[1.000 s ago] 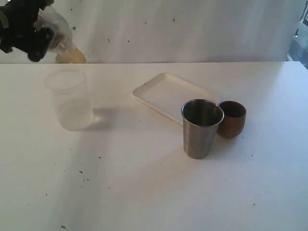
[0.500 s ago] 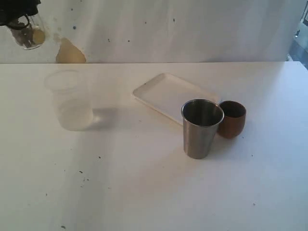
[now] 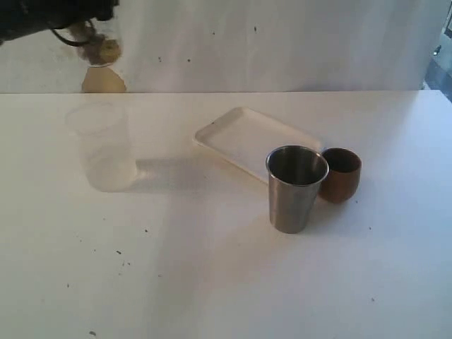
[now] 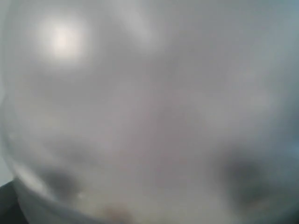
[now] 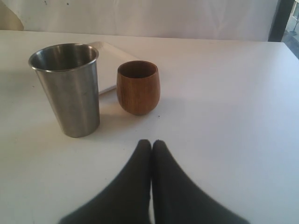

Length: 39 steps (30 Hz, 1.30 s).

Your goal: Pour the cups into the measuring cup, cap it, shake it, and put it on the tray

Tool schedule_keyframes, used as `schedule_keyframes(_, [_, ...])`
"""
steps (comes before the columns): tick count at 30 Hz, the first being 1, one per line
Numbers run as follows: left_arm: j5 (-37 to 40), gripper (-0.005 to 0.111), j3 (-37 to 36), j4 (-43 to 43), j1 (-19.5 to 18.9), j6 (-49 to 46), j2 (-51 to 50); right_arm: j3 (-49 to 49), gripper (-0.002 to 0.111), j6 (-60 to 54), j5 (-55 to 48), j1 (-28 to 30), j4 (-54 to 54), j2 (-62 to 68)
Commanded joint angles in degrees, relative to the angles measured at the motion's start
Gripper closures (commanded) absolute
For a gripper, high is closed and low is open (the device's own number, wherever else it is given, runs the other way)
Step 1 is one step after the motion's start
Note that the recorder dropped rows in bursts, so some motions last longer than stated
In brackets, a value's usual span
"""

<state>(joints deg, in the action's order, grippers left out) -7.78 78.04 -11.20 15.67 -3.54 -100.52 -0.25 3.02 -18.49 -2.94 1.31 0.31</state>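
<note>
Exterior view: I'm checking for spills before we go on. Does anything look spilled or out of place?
No puddle shows on the table; the steel tumbler and wooden cup stand upright. Odd: a yellowish-brown stain on the back wall, and dark specks dotting the table.

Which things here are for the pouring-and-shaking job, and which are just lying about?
For the job: steel tumbler, wooden cup, clear measuring cup held up in the air, white tray.
Just lying about: frosted plastic cup.
</note>
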Motion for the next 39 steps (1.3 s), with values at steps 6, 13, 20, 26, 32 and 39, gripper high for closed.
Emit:
schedule_keyframes(6, [-7.37,0.107,7.51,1.95,11.54,10.45,-11.23,0.25,0.108,0.14,0.5,0.11,0.04,-0.31])
schedule_keyframes(13, [-15.4,0.107,9.67,9.14,17.87,10.45,-19.44,0.25,0.108,0.14,0.5,0.11,0.04,-0.31])
schedule_keyframes(20, [-18.14,0.107,9.97,9.55,19.92,8.81,-23.72,0.25,0.108,0.14,0.5,0.11,0.04,-0.31])
schedule_keyframes(26, [-14.88,0.107,9.97,9.55,19.92,8.58,-25.15,0.25,0.108,0.14,0.5,0.11,0.04,-0.31])
schedule_keyframes(32, [-14.53,0.107,9.97,9.55,19.92,12.45,-27.45,0.25,0.108,0.14,0.5,0.11,0.04,-0.31])
schedule_keyframes(39, [-14.89,0.069,9.97,12.17,19.92,9.04,-27.85,0.25,0.108,0.14,0.5,0.11,0.04,-0.31])
